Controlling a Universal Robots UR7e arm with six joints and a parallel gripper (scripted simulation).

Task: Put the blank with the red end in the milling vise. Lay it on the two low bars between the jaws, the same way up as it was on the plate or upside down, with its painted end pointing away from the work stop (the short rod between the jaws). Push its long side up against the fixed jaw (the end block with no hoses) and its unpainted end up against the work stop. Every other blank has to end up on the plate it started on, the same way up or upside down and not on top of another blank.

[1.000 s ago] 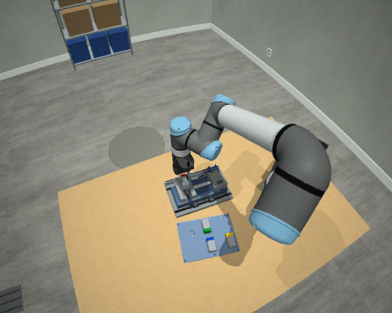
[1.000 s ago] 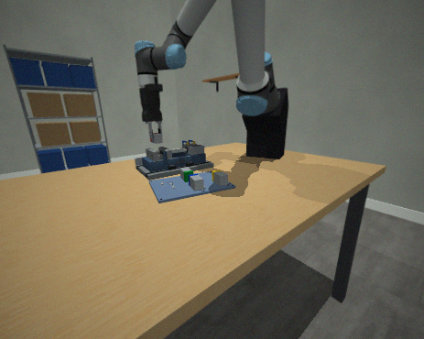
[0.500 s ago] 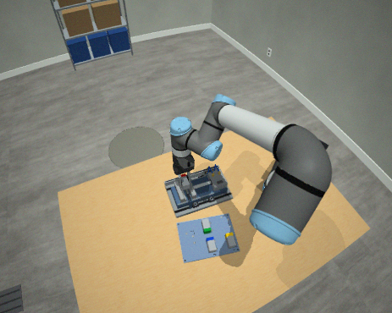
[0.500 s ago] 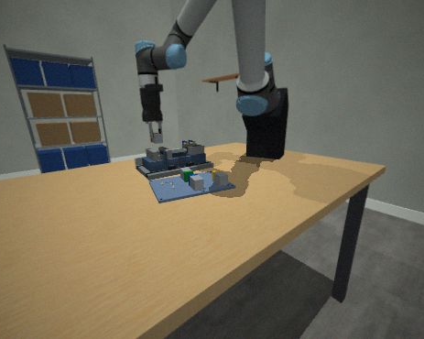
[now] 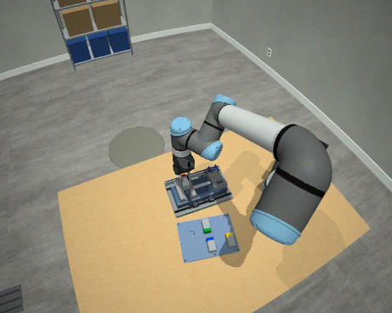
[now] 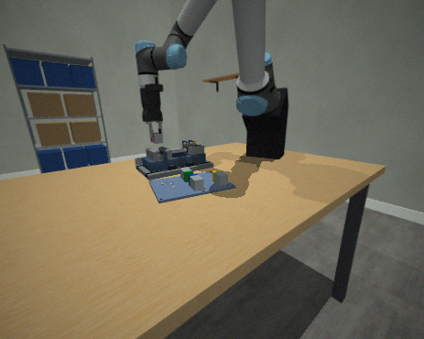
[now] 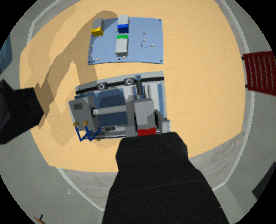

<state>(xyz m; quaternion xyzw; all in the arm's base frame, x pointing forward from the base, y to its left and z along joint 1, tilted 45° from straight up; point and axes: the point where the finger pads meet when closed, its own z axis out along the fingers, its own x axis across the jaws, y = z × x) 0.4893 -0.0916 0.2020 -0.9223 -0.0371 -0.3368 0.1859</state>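
Observation:
My gripper (image 5: 183,171) (image 6: 156,134) is shut on the grey blank with the red end (image 5: 184,174) (image 6: 157,136) (image 7: 145,121). It holds the blank a little above the left part of the milling vise (image 5: 207,202) (image 6: 169,161) (image 7: 105,115), near the jaw with no hoses (image 5: 181,193). The jaw with blue hoses (image 5: 218,182) is on the right. In front of the vise lies the blue plate (image 5: 190,247) (image 6: 167,192) (image 7: 150,48). On it lie the green-ended blank (image 5: 206,226) (image 7: 121,44), the blue-ended blank (image 5: 211,244) (image 7: 124,27) and the yellow-ended blank (image 5: 230,239) (image 7: 96,30).
The arm's big elbow (image 5: 292,186) hangs over the table's right side and shades the plate. The robot's black base (image 6: 266,124) stands at the table's back. A shelf rack (image 5: 93,30) (image 6: 59,110) stands by the wall. A grey disc (image 5: 135,145) lies on the floor.

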